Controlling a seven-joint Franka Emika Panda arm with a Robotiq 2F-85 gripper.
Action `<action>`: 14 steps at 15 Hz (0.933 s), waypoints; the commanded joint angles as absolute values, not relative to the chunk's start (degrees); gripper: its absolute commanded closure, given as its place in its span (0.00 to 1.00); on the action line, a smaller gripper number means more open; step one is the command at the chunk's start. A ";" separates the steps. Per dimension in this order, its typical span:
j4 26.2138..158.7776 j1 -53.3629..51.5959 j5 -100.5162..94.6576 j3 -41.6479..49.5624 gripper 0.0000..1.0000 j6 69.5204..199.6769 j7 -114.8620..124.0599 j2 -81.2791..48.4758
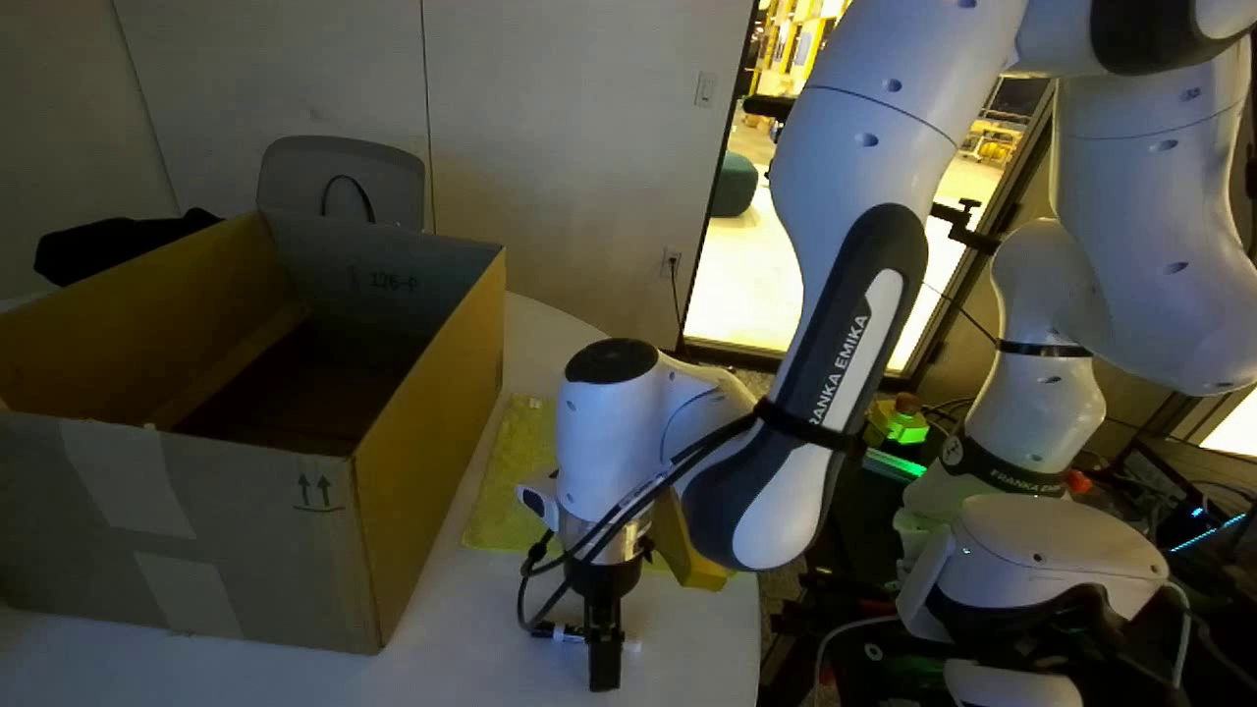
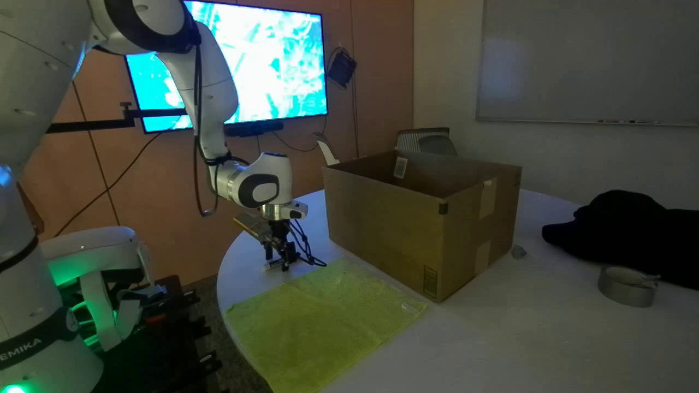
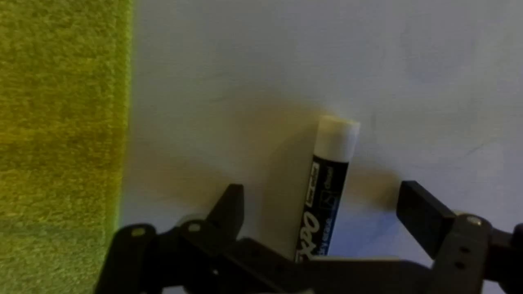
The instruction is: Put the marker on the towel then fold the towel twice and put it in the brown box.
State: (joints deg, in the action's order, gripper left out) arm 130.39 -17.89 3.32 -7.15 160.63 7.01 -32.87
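Black-and-white cylindrical marker [image 3: 327, 188] lies between 2 black fingers [image 3: 421, 216] standing apart; near it, a yellow-green square cloth towel [image 2: 327, 325]; apart from it, a rectangular brown cardboard box [image 2: 382, 229].

Smooth white, marked in black

The robot arm [image 1: 845, 177] is made of rounded white segments [image 1: 1169, 226] dotted with small round recesses [image 1: 892, 85]. A long dark panel [image 1: 889, 236] with a paler inset [image 1: 881, 293] runs down one of them and bears the FRANKA EMIKA lettering [image 1: 843, 358], partly covered. The base [image 2: 65, 371] wears a black band [image 2: 49, 333], also lettered, and shows a green light [image 2: 13, 388]. Black cables [image 2: 197, 82] run along the arm, gathered by a black tie [image 1: 805, 425]. A black disc [image 1: 611, 360] caps the white wrist housing [image 1: 604, 442]; below it comes a silver metal ring [image 2: 276, 212]. The end effector [image 3: 320, 200] is dark, with small pale screw heads [image 3: 194, 227] on its black, jointed fingers [image 3: 229, 210].
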 commanded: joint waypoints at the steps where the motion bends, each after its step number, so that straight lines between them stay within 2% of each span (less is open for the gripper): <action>1: 128.53 -23.01 -1.53 -2.55 0.26 161.67 12.35 -34.26; 3: 128.49 -23.93 -2.89 -1.76 0.30 160.62 13.42 -33.55; 11: 127.30 -24.65 -8.61 0.26 0.92 150.56 14.83 -29.58; 12: 127.23 -24.27 -9.22 0.22 0.96 149.10 14.80 -29.00; 14: 127.41 -22.89 -9.50 -0.45 0.93 146.56 13.94 -27.81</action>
State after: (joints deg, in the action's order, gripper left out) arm 127.45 -24.02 -7.67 -0.20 150.58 13.46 -30.15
